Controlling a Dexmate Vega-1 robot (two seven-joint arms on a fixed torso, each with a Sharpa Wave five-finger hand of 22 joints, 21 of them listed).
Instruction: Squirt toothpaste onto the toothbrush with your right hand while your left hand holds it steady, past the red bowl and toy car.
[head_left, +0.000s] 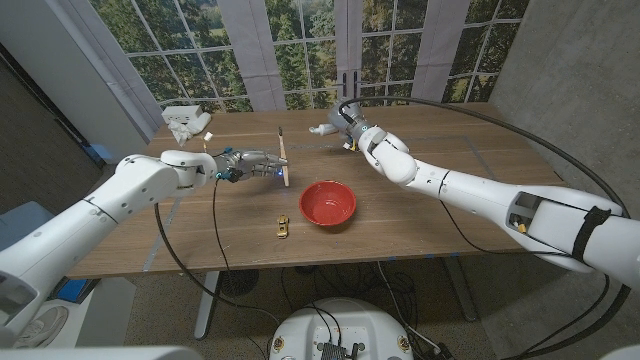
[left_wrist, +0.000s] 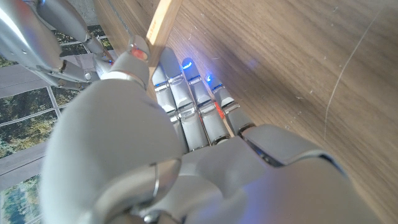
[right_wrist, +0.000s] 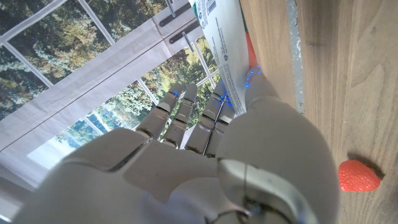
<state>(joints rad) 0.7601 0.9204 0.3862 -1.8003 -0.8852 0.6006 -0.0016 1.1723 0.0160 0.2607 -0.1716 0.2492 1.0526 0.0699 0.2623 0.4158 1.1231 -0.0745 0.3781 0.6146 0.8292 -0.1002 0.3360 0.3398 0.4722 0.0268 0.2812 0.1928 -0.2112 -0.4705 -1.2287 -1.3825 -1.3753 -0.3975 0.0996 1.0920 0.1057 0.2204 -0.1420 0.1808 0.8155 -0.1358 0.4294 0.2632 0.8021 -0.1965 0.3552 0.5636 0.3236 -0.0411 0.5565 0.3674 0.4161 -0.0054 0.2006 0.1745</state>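
A wooden toothbrush (head_left: 283, 156) is held above the table beyond the red bowl (head_left: 328, 203) and the small yellow toy car (head_left: 283, 227). My left hand (head_left: 246, 163) reaches to it from the left with straight fingers (left_wrist: 186, 93); their tips are at the wooden handle (left_wrist: 163, 18), gripping it against the thumb. At the far edge my right hand (head_left: 343, 125) is at the white toothpaste tube (head_left: 321, 130). In the right wrist view the tube (right_wrist: 224, 31) lies along the thumb, and the fingers (right_wrist: 180, 115) are spread and straight beside it.
A crumpled white cloth (head_left: 187, 122) lies at the far left corner. A small red strawberry-like piece (right_wrist: 359, 176) sits on the wood near my right hand. Black cables run over the table's left part and along the right arm. Windows stand behind the table.
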